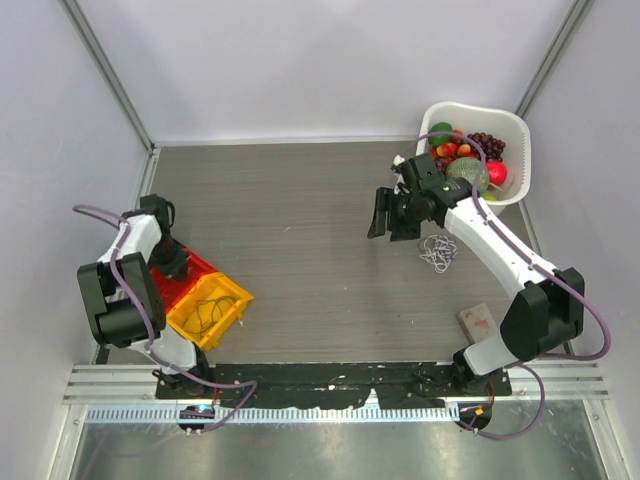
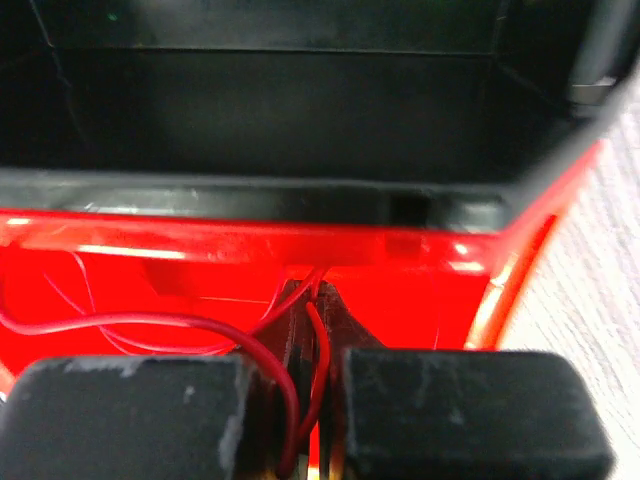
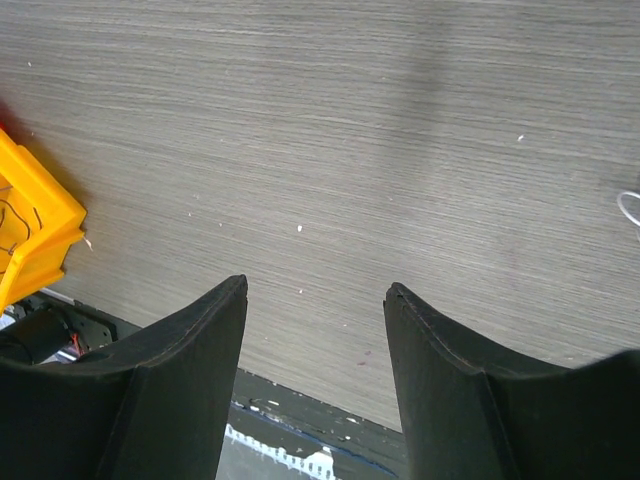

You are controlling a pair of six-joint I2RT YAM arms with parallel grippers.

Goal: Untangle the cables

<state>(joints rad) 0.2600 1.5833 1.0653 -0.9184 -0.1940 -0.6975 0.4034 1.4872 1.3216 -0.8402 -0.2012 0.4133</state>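
Left arm [image 1: 125,280]: folded tight at the far left of the table [image 1: 300,260], elbow high, wrist tipped down into the red bin [image 1: 200,268]. The side wall stands close on its outer side. A yellow bin [image 1: 240,296] sits against the red bin on the inner side. A black bin [image 2: 300,110] lies just past the red rim in the wrist view. Little free room around this wrist.

Left gripper [image 2: 310,380]: clenched. Its pads [image 2: 120,420] are pressed nearly together, pinching the red cable [image 2: 130,322]. From the pinch the cable trails leftward in a loose curve across the red bin's floor.

Yellow bin: a thin dark cable [image 1: 208,312] lies looped inside, apart from both grippers.

Centre: bare table surface between the arms, wide and unobstructed from the bins to the right arm.

Right arm [image 1: 500,245]: stretched from its base diagonally up and inward, with the wrist turned toward the centre of the table. The white basket [image 1: 515,125] of fruit sits behind it in the far right corner.

Right gripper [image 3: 315,290]: released, jaws spread wide, nothing between them, hanging over bare table.

White cable [image 1: 437,250]: a small tangle of loops on the table just beside the right forearm, near the gripper but not touching it. Only a sliver of it shows at the right edge of the wrist view.
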